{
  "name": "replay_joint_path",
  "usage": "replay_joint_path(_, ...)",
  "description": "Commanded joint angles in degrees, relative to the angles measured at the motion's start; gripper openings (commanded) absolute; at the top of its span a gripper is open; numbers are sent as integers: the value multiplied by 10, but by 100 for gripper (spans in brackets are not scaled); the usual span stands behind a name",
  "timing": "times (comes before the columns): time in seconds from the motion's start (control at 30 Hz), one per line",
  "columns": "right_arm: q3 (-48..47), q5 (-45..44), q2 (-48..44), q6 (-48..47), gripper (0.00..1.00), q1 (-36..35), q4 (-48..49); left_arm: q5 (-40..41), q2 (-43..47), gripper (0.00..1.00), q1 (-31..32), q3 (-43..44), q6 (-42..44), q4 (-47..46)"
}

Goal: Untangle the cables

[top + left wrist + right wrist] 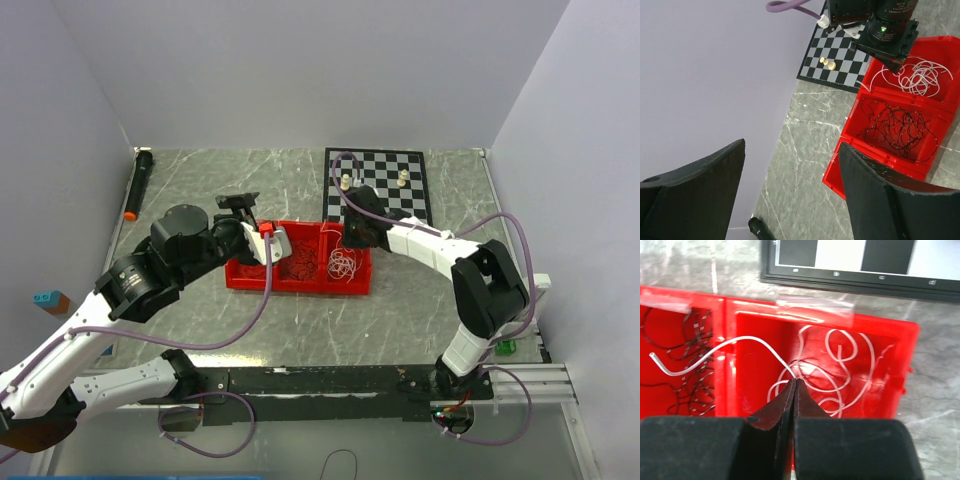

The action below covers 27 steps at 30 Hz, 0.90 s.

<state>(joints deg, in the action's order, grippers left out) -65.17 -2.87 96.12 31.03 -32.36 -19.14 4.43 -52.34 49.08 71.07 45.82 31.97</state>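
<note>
**Cables:** 2 bunches seen, both in a red bin [245, 278] on the bench [420, 310].
- **White cables** [840, 365]: a loose coil in the right compartment, with 1 free end arching over the divider.
- **Black cables** [900, 127]: a finer, denser snarl in the next compartment.

**Right fingers** [775, 415]: pressed together, the tips apparently nipping 1 white strand at the coil's edge.

**Left fingers** [700, 185]: spread wide, holding nothing, high above the bin's left end.

**Handling, judged:** very light, limp and springy. Neighbouring loops will likely drag along with any pulled strand, and thin wire may slip from a weak pinch.

**Best hold:** a free end or an outer loop, with the other fingers pinning the bulk down.
</note>
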Motion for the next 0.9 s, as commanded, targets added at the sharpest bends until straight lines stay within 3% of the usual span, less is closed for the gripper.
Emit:
replay_joint_path(0.0, -7, -36, 22, 9, 0, -1, -27, 6, 1, 79, -2, 24, -5, -19)
replay_joint_path(0.37, -64, -44, 99, 19, 1, -2, -64, 6, -5, 79, -4, 33, -2, -19)
replay_joint_path(0.67, -56, -23, -25, 17, 42, -4, -61, 13, -15, 82, -10, 18, -53, -34)
replay_joint_path(0.87, -35, -41, -108, 12, 59, -3, -81, -10, -58, 82, -41, 30, -139, 7)
